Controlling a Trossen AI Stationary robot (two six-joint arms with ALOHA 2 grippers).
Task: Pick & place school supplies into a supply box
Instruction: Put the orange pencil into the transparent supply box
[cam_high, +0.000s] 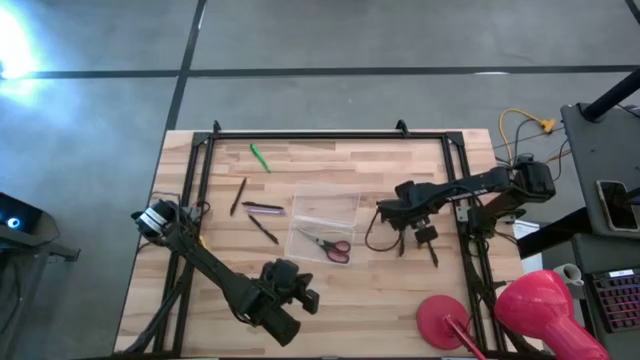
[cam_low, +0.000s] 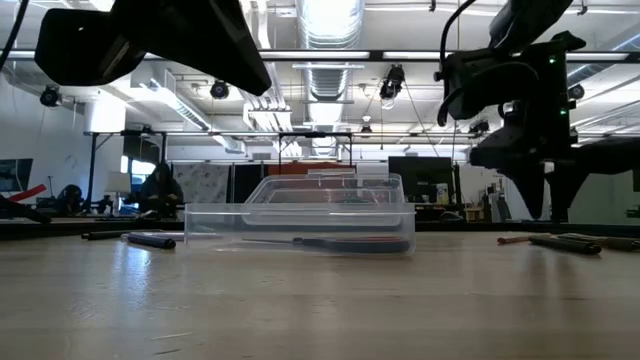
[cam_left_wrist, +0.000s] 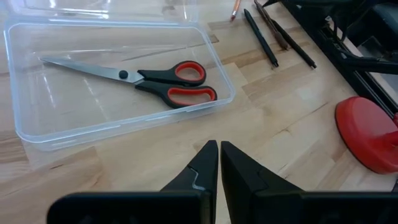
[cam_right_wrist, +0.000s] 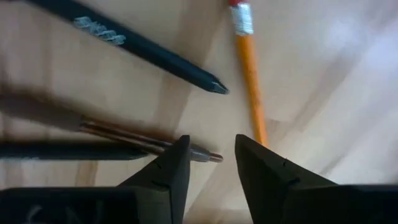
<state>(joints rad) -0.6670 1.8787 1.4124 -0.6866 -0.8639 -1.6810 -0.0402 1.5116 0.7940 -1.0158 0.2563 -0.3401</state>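
The clear supply box (cam_high: 322, 226) stands mid-table, and the red-handled scissors (cam_left_wrist: 163, 82) lie flat inside it. A green pen (cam_high: 260, 157) and three dark pens (cam_high: 262, 209) lie on the wood left of the box. More dark pens, a copper-coloured pen (cam_right_wrist: 134, 140) and an orange pencil (cam_right_wrist: 250, 74) lie right of the box. My right gripper (cam_right_wrist: 210, 160) hangs open just above them, a finger on each side of the copper pen's tip, not touching it. My left gripper (cam_left_wrist: 219, 163) is shut, near the table's near edge in front of the box.
A red round base (cam_left_wrist: 368, 130) and a big pink round object (cam_high: 540, 305) sit at the near right corner. A black metal frame (cam_high: 330, 135) runs around the tabletop. The box's clear lid (cam_high: 326, 205) lies behind it. Bare wood lies between my left gripper and the box.
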